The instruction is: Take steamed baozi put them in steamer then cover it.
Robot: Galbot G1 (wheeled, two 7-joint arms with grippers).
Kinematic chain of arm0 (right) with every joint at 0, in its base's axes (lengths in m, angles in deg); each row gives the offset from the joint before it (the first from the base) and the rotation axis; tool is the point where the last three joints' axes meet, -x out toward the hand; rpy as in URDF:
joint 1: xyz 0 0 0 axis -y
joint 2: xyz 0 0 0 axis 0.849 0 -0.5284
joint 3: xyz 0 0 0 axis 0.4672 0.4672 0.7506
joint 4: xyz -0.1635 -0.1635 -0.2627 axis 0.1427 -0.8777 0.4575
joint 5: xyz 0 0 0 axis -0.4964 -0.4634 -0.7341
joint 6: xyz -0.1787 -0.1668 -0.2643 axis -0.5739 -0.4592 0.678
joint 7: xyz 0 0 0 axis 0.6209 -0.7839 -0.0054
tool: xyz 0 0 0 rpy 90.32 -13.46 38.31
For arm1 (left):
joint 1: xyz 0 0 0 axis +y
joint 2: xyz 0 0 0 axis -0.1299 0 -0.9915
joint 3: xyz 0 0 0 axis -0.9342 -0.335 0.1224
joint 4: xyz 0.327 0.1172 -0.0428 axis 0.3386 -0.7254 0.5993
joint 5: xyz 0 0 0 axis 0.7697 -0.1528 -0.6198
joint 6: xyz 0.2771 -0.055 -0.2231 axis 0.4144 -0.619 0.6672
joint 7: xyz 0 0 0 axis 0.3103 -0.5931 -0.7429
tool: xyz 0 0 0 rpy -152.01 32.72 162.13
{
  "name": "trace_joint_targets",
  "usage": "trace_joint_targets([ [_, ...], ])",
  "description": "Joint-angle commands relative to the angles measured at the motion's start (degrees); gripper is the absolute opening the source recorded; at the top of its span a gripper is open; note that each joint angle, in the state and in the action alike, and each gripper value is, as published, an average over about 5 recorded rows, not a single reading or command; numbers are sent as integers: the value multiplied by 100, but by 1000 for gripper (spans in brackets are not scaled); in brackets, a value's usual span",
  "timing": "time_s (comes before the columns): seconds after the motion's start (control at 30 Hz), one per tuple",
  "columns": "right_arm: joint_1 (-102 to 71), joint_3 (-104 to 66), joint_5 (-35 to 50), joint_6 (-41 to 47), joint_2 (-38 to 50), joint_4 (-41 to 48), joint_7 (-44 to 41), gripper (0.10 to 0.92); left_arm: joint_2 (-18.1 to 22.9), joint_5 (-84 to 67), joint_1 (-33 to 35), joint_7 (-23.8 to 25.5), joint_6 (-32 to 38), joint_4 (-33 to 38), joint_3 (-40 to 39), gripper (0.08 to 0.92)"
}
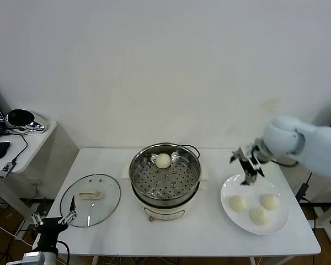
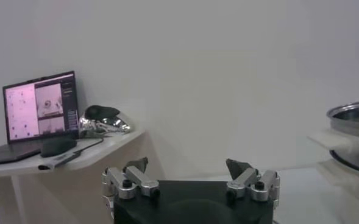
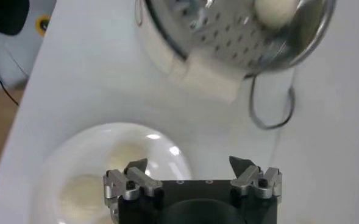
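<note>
The steel steamer (image 1: 165, 175) stands mid-table on its cream base, with one baozi (image 1: 163, 160) on the perforated tray at the far side; the right wrist view shows that pot (image 3: 240, 36) and bun (image 3: 275, 11) too. Three baozi (image 1: 238, 203) (image 1: 270, 201) (image 1: 259, 215) lie on a white plate (image 1: 281, 221) at the right. My right gripper (image 1: 247, 168) hangs open and empty high above the plate's far left rim (image 3: 188, 167). The glass cover (image 1: 91, 200) lies flat to the left of the steamer. My left gripper (image 1: 58, 220) is parked in the air off the table's front left corner, open (image 2: 191, 165).
A side desk (image 1: 22, 141) at the left holds a laptop (image 2: 40, 109), a mouse and cables. The steamer's wire handle (image 3: 270, 106) loops out at the pot's far right side. The table's right edge is just beyond the plate.
</note>
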Motion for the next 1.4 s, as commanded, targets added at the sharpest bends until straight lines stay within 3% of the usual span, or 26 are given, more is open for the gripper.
trace_joint_targets([
  [0.03,-2559,-1610,-1015,202,498,246,239,823,19,19,57,5,-3,65,61,823],
  [0.6,-3278,-2213,-1396,-86,-620,1528,352,823,101,39,140,1,19,8,179,823],
  [0.93,-3485,-2408,-1417,-110,-880,1677,362,819,96,43,172,7,20,14,211,823],
  [1.4,-3360,-2404,-1496,-117,-824,1665,74,635,107,61,150,1,14,28,184,823],
])
